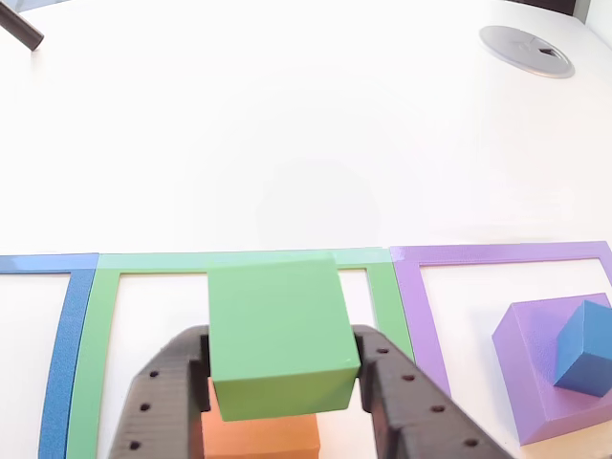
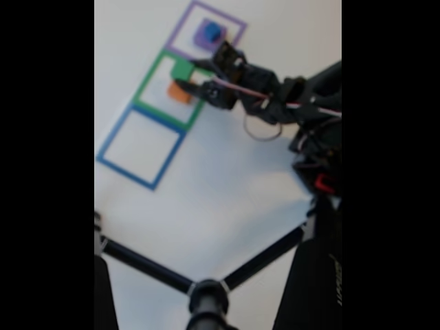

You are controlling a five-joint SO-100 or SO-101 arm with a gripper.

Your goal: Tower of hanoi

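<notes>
In the other view the orange block (image 1: 260, 435) is mostly hidden under the green block (image 1: 279, 335) and cut off by the bottom edge, so only a strip of it shows at 6 o'clock; the gripper (image 1: 282, 382) is also cut off there, with just its two dark fingers (image 1: 158, 402) rising from the bottom edge. Those fingers sit against the left and right sides of the green block, closed on it, the block held slightly tilted in the air above the orange one inside the green square outline (image 1: 91, 354). At 4 o'clock the purple block (image 1: 535, 373) lies within the purple square outline (image 1: 411, 306), partly cropped by the right edge, and the blue cube (image 1: 585, 346) rests on it. A piece of the blue square outline (image 1: 62, 344) shows at 8 o'clock, and a grey round disc (image 1: 528, 48) lies on the white table (image 1: 287, 124) at 1 o'clock. The fixed view is blurred: the arm (image 2: 275, 96) reaches in from 3 o'clock toward 11 o'clock, its gripper (image 2: 189, 79) at the green block (image 2: 181, 69) and orange block (image 2: 179, 93), though the fingers cannot be made out; the blue cube (image 2: 212, 30) on the purple block (image 2: 202, 38) sits at 12 o'clock, and black stand legs (image 2: 206, 289) cross at 6 o'clock
</notes>
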